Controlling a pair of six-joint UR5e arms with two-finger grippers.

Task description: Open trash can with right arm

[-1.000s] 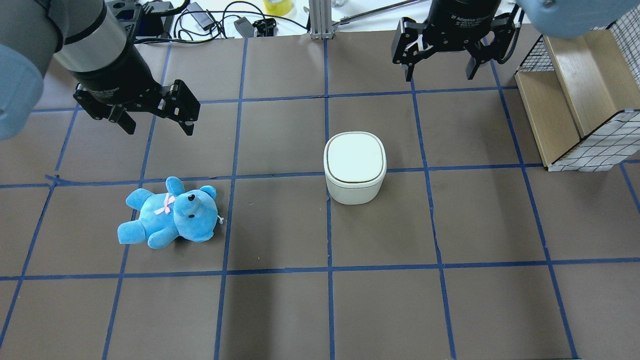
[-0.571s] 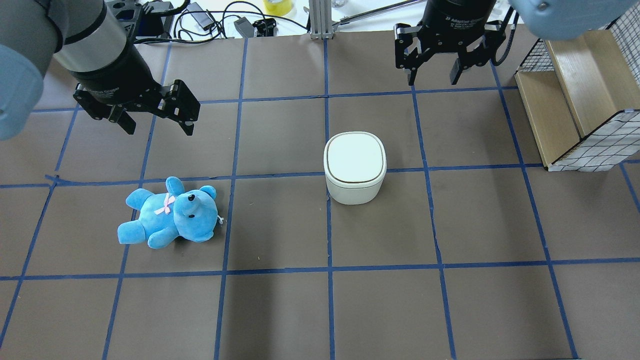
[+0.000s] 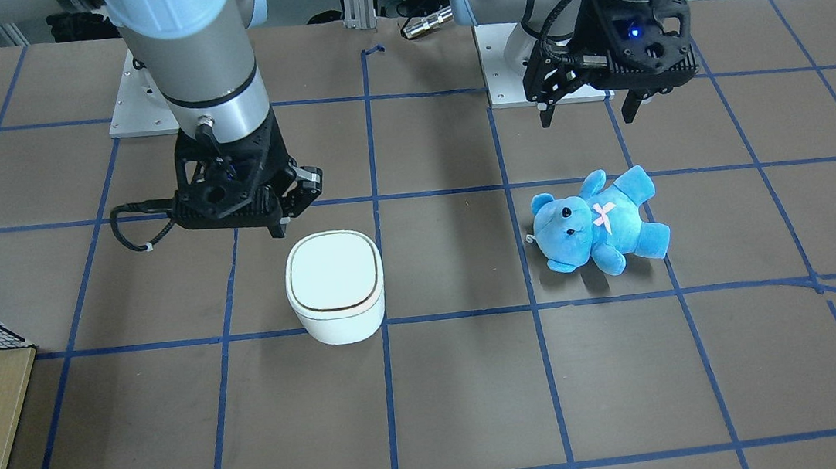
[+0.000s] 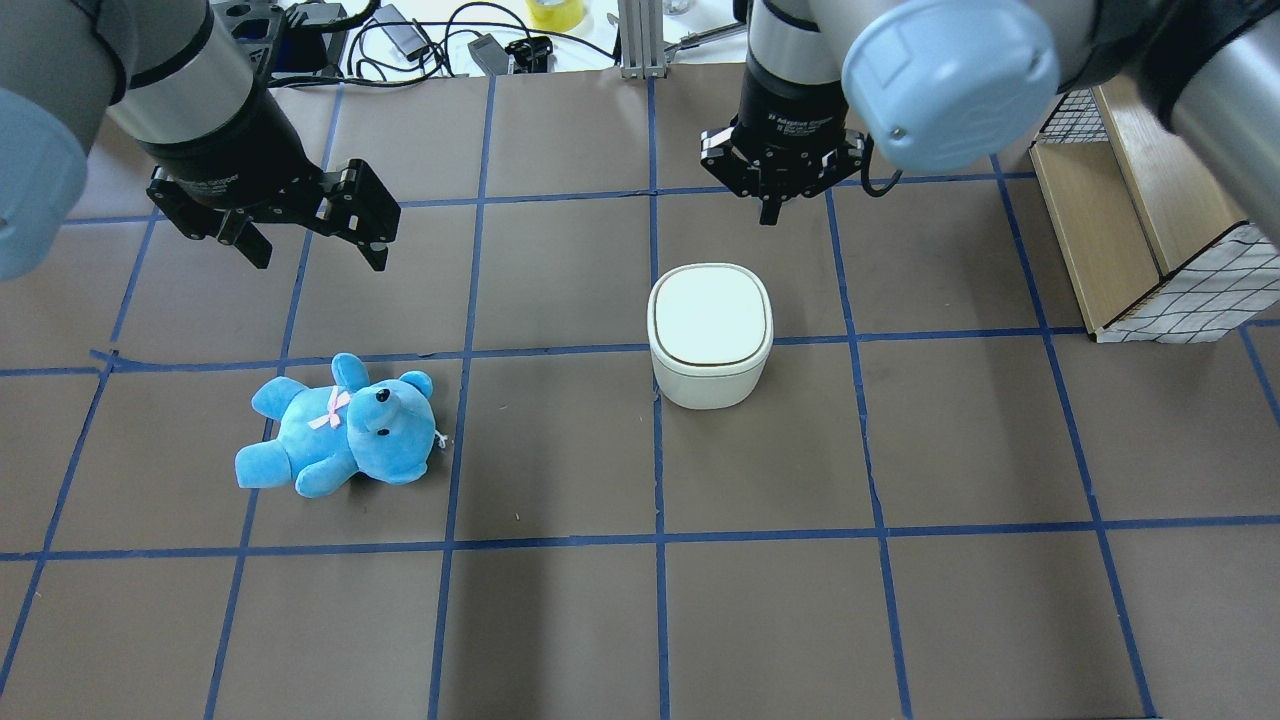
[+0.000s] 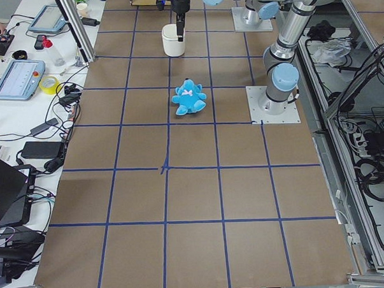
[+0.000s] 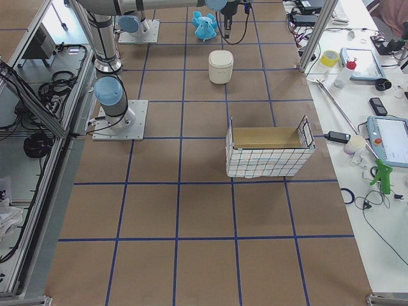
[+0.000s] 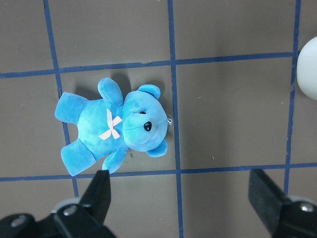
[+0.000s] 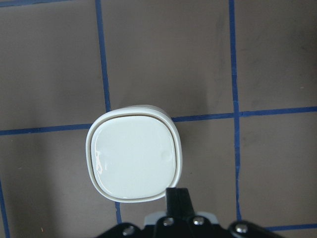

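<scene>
One risk: right fingers, pressed together, hover near the shut trash can mid-surface; an off-centre lid push may slide or tip it. Left fingers spread over the bear.

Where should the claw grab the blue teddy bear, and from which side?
Pinch the teddy bear across its torso, straight down from above: it lies flat on its back with limbs splayed, and the torso looks narrower than the head.
</scene>
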